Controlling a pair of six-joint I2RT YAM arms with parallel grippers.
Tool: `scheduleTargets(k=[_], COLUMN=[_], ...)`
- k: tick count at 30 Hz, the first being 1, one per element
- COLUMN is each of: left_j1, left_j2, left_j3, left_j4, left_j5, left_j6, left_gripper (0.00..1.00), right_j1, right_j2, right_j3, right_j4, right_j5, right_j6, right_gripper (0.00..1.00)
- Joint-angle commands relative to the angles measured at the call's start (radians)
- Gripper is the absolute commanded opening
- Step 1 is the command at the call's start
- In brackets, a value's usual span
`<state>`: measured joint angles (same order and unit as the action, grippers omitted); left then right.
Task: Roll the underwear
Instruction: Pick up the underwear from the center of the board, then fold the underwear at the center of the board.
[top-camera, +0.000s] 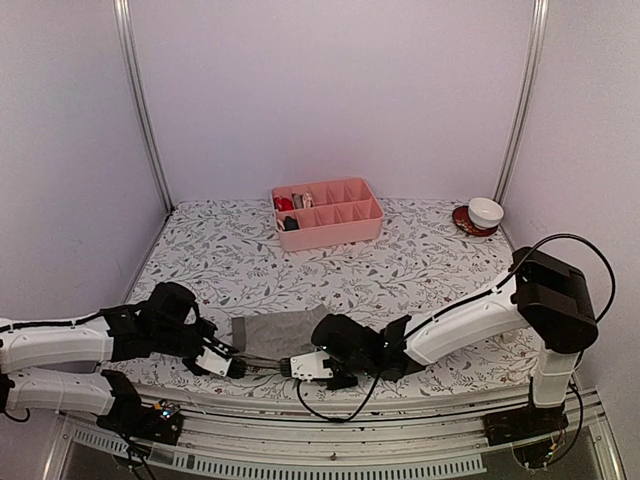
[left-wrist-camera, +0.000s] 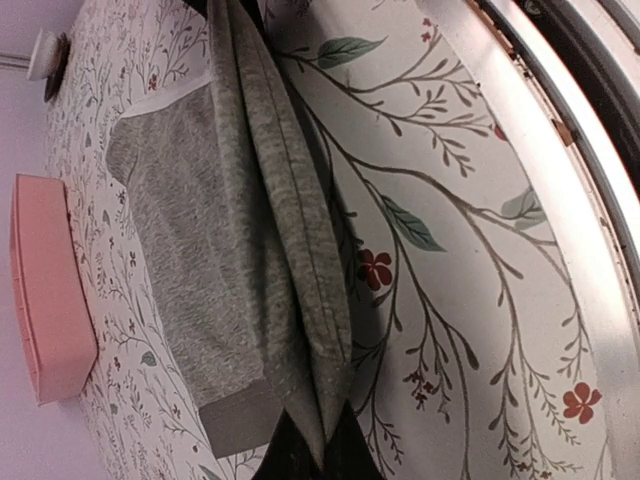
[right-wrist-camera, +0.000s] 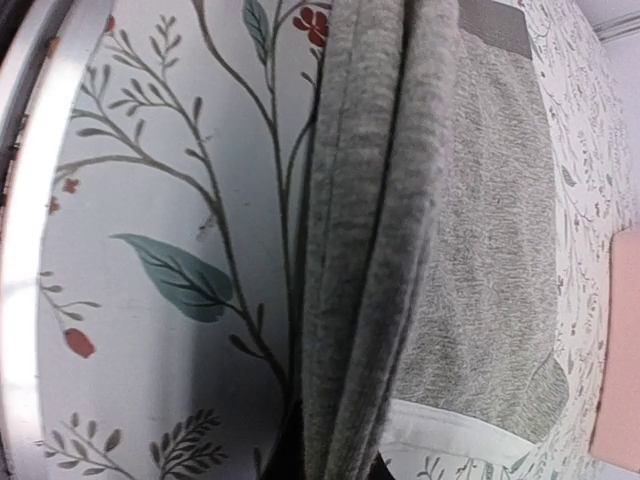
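The underwear (top-camera: 278, 333), plain grey briefs with a pale waistband, lies spread on the flowered tablecloth near the front edge. Its near edge is lifted into a fold. My left gripper (top-camera: 236, 367) is shut on the left end of that fold, and my right gripper (top-camera: 290, 368) is shut on its right end. In the left wrist view the folded grey underwear (left-wrist-camera: 290, 250) runs down into the closed black gripper (left-wrist-camera: 318, 455). The right wrist view shows the same fold of underwear (right-wrist-camera: 370, 230) pinched at the gripper (right-wrist-camera: 335, 470), with the white waistband (right-wrist-camera: 450, 435) beside it.
A pink divided tray (top-camera: 327, 213) holding small items stands at the back middle. A white bowl on a red saucer (top-camera: 485, 213) sits at the back right. The metal front rail (top-camera: 350, 440) runs just in front of both grippers. Walls close in on both sides.
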<state>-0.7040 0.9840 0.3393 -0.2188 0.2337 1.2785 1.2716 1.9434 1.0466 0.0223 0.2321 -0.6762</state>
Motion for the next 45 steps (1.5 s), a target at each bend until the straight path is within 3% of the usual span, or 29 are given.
scheduleTargets(k=[1, 9, 15, 21, 31, 45], left_j1=[0.006, 0.007, 0.02, 0.059, 0.145, 0.165], left_j2=[-0.053, -0.093, -0.025, 0.076, 0.156, 0.27], left_j3=[-0.029, -0.024, 0.008, 0.051, 0.133, 0.21], left_j4=[-0.093, -0.134, -0.126, -0.063, -0.044, -0.024], left_j5=[0.045, 0.036, 0.002, -0.011, 0.043, 0.037], left_j6=[0.015, -0.017, -0.031, -0.055, -0.074, -0.118], left_gripper=[0.0, 0.0, 0.0, 0.0, 0.0, 0.1], right_j1=[0.004, -0.082, -0.167, -0.219, -0.265, -0.332], right_j2=[-0.056, -0.015, 0.052, 0.122, 0.169, 0.185], right_j3=[0.033, 0.2, 0.342, 0.454, 0.498, 0.525], right_j4=[-0.21, -0.428, -0.576, -0.674, -0.701, -0.689], right_j5=[-0.199, -0.358, -0.501, -0.547, -0.582, -0.62], right_j6=[0.166, 0.244, 0.256, 0.259, 0.263, 0.292], right_gripper=[0.02, 0.02, 0.03, 0.08, 0.08, 0.13])
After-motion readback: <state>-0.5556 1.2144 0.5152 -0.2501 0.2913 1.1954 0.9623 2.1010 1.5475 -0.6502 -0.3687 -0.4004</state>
